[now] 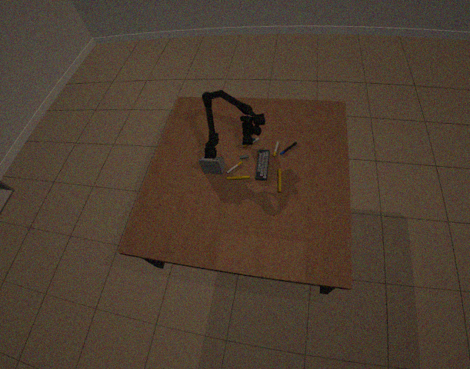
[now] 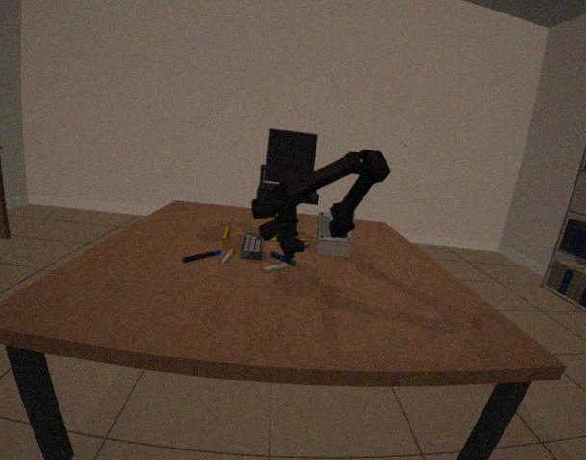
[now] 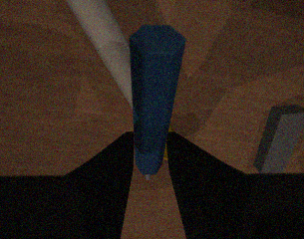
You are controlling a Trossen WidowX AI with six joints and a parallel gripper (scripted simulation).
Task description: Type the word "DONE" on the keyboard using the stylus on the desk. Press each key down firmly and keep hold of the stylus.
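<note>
My gripper [image 1: 248,144] [image 2: 288,258] [image 3: 150,139] is shut on the blue stylus [image 2: 278,256] [image 3: 155,85]. The stylus's thin pale tip points toward the bottom of the wrist view, and its thick end points away from the fingers. It appears held low over the desk, across a white-and-yellow marker [image 2: 275,267] [image 3: 104,42]; the exact gap cannot be told. The dark keyboard [image 1: 262,164] [image 2: 252,246] with pale keys lies flat on the desk, beside the gripper and not under it. The single letters on its keys are too small to read.
A small grey block [image 1: 244,157] [image 3: 285,140] lies between gripper and arm base. A black-and-blue pen [image 1: 288,147] [image 2: 201,256] and a white-and-yellow marker [image 1: 276,147] [image 2: 226,257] lie beyond the keyboard. Yellow markers [image 1: 279,181] [image 1: 238,177] lie on either side of it.
</note>
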